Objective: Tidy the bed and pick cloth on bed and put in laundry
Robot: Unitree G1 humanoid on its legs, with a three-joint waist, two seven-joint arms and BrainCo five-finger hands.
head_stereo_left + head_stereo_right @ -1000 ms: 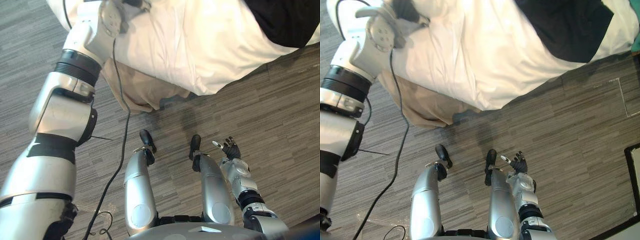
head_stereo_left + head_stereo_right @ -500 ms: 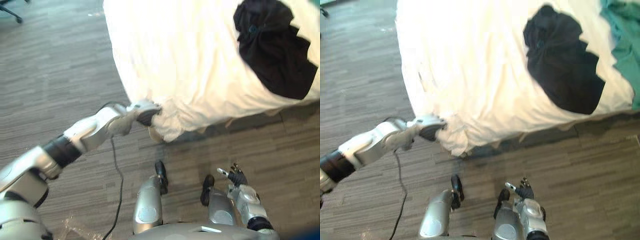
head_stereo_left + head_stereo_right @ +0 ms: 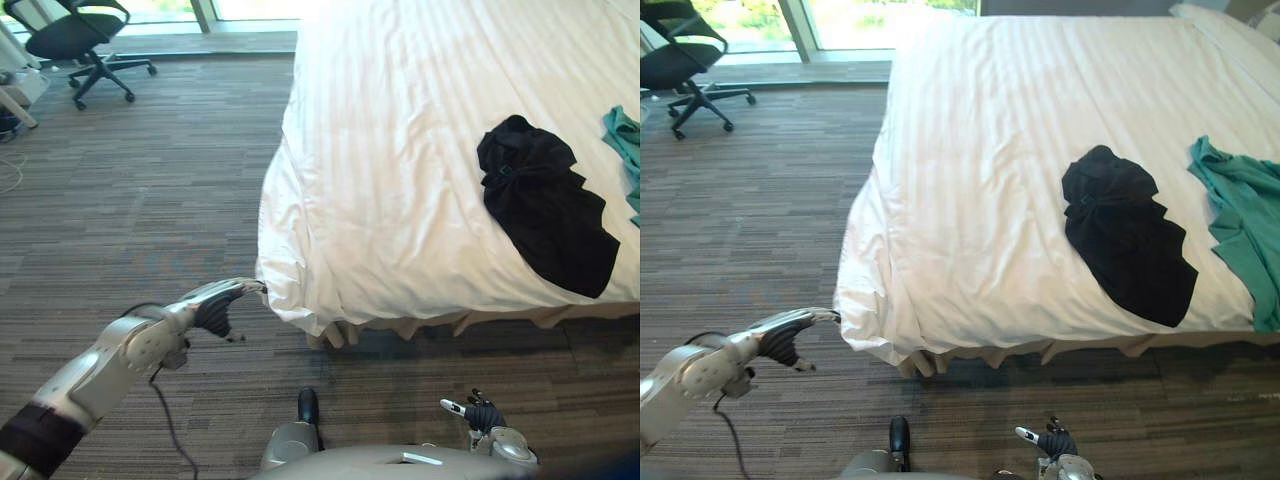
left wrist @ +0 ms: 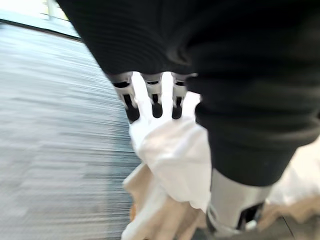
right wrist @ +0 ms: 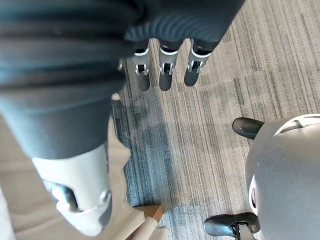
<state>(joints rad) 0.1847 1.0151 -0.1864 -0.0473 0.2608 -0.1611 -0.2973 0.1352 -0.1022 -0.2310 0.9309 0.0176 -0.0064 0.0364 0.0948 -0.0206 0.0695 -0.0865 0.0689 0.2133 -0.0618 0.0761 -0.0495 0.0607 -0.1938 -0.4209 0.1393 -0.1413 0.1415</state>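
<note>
In the left eye view, the left hand (image 3: pixel 218 308) stretches straight-fingered to the hanging corner of the white sheet (image 3: pixel 400 150), probably to square it. The black cloth (image 3: pixel 545 200) and the teal cloth (image 3: pixel 1238 222) lie on the bed, well apart from that hand.

In the left wrist view, its fingers (image 4: pixel 132 104) touch the sheet without gripping it.

In the right wrist view, the right hand (image 5: pixel 166 65) hangs relaxed and empty above the floor (image 5: pixel 215 115).
</note>
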